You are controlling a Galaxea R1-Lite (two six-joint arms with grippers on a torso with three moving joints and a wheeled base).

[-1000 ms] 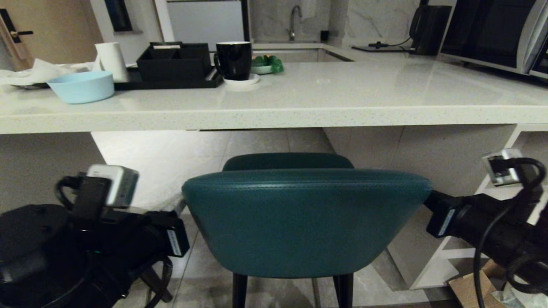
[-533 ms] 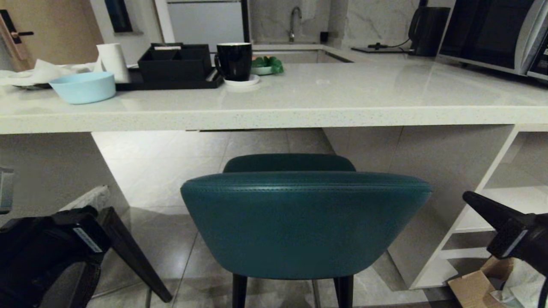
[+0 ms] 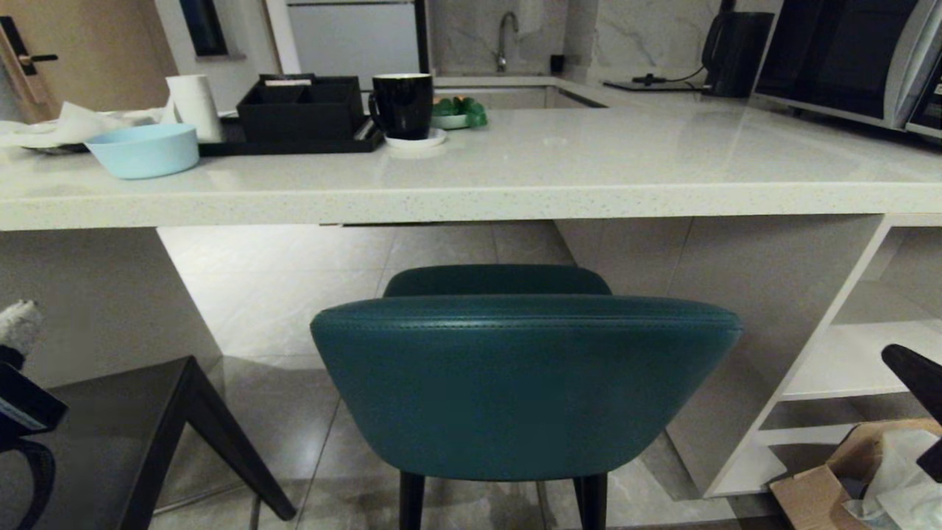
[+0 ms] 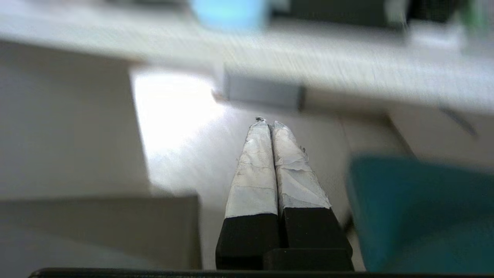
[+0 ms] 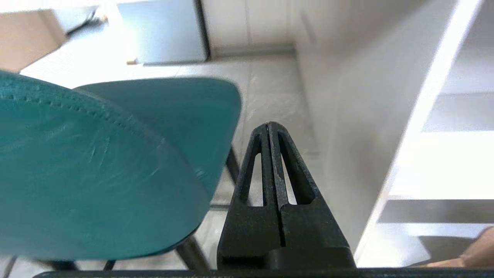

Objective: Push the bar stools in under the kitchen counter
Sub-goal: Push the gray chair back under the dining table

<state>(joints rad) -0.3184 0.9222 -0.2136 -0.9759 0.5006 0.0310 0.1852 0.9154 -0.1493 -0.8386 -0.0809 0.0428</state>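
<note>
The teal stool (image 3: pixel 525 383) stands centred at the near edge of the table (image 3: pixel 471 195), seat barely under it, while the left gripper (image 4: pixel 269 125) and right gripper (image 5: pixel 269 125), jaws closed on nothing, flank it clear, probably since pushing needs no grasp.

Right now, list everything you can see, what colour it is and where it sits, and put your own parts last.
teal stool: one, teal, centre, its seat partly under the counter edge
dark stool: one, near-black, lower left
kitchen counter: one, off-white speckled, across the view
bowl: one, pale blue, counter left
black tray: one, behind the bowl
mug: one, black, on a white saucer
microwave: one, dark, far right
cardboard box: one, brown, floor right
left gripper: shut, beside the teal stool
right gripper: shut, on its other side
</note>
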